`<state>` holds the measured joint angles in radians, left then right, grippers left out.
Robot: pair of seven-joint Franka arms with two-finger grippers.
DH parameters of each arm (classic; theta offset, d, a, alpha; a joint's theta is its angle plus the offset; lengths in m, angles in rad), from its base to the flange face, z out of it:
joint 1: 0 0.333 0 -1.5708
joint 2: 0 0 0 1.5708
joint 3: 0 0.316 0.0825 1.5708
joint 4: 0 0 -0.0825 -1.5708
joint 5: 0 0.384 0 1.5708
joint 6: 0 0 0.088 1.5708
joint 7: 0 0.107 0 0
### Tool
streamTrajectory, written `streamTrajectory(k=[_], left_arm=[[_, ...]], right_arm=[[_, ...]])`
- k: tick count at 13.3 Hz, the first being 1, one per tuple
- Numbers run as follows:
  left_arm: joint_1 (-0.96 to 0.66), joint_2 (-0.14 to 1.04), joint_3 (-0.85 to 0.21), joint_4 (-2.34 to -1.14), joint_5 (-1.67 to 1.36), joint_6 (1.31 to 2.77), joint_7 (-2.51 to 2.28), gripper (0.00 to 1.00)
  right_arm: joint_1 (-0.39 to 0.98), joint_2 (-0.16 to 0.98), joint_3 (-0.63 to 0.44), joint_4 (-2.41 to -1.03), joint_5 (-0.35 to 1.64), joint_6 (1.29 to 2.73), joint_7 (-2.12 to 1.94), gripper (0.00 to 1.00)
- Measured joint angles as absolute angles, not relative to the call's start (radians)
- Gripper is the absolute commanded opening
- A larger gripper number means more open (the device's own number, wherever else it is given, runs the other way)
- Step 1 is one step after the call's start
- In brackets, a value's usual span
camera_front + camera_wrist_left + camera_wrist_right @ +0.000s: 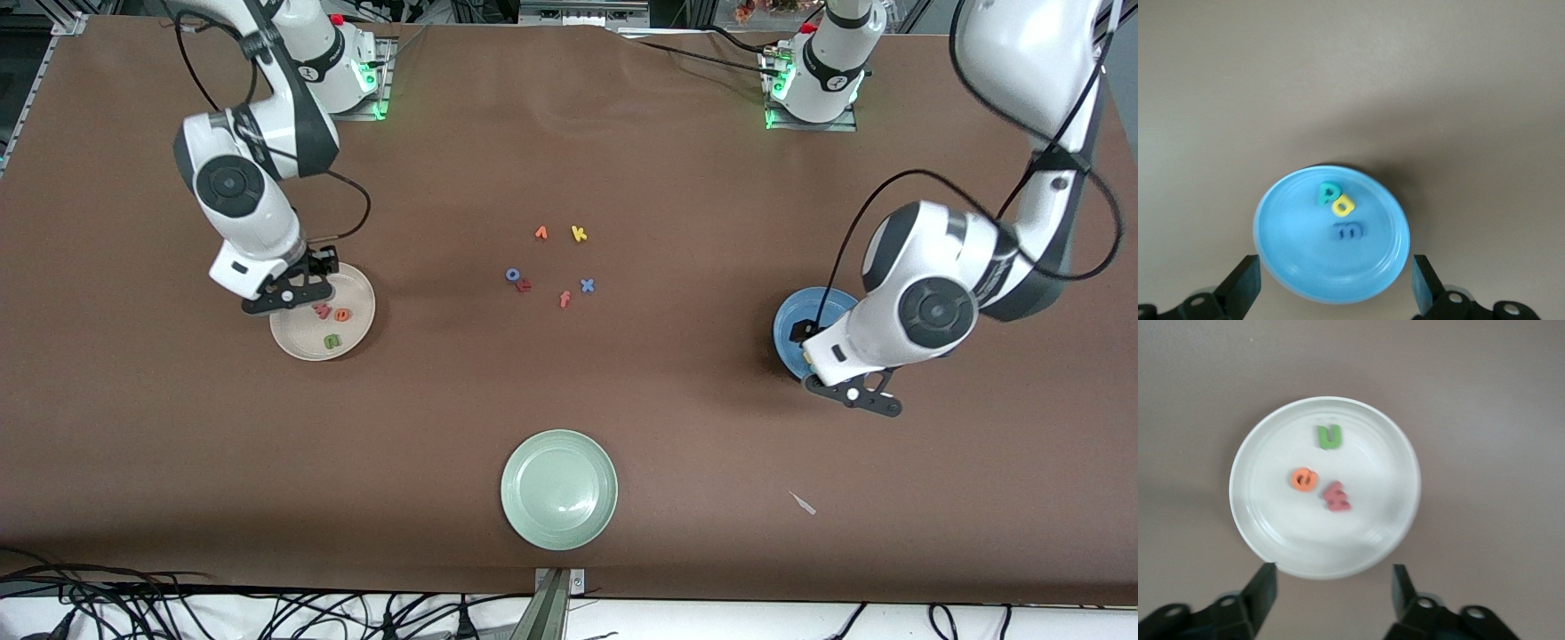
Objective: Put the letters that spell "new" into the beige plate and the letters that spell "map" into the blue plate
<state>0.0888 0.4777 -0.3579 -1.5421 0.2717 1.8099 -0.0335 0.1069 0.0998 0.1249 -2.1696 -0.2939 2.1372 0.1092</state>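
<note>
The beige plate (293,340) lies toward the right arm's end of the table. In it are the green n (1329,437), the orange e (1304,479) and the pinkish-red w (1337,497), close together. My right gripper (1333,590) hangs open and empty over this plate's rim. The blue plate (1285,267) lies toward the left arm's end, partly hidden by the left arm in the front view. It holds the teal p (1328,194), the yellow a (1342,206) and the blue m (1349,231). My left gripper (1335,290) is wide open and empty over that plate's rim.
Loose letters lie mid-table: an orange v (540,233), a yellow k (579,234), a blue o (513,275), a red letter (524,285), a salmon f (564,299) and a blue x (587,285). A pale green plate (559,489) sits near the front edge, a small white scrap (803,503) beside it.
</note>
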Motion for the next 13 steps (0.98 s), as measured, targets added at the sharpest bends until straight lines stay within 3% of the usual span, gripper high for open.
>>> streamTrajectory(k=[4, 8, 13], left_arm=[[0.093, 0.372, -0.356, -1.420, 0.225, 1.631, -0.034, 1.00], [0.108, 0.312, -0.348, -1.315, 0.224, 1.545, -0.035, 1.00], [0.139, 0.267, -0.280, -1.324, 0.090, 1.584, -0.034, 1.00]], right_arm=[[0.108, -0.006, 0.129, -1.948, -0.124, 1.840, 0.102, 1.00], [0.108, -0.064, 0.117, -1.789, -0.080, 1.694, 0.102, 1.00], [0.212, -0.073, -0.096, -1.706, -0.023, 1.600, 0.030, 1.00]])
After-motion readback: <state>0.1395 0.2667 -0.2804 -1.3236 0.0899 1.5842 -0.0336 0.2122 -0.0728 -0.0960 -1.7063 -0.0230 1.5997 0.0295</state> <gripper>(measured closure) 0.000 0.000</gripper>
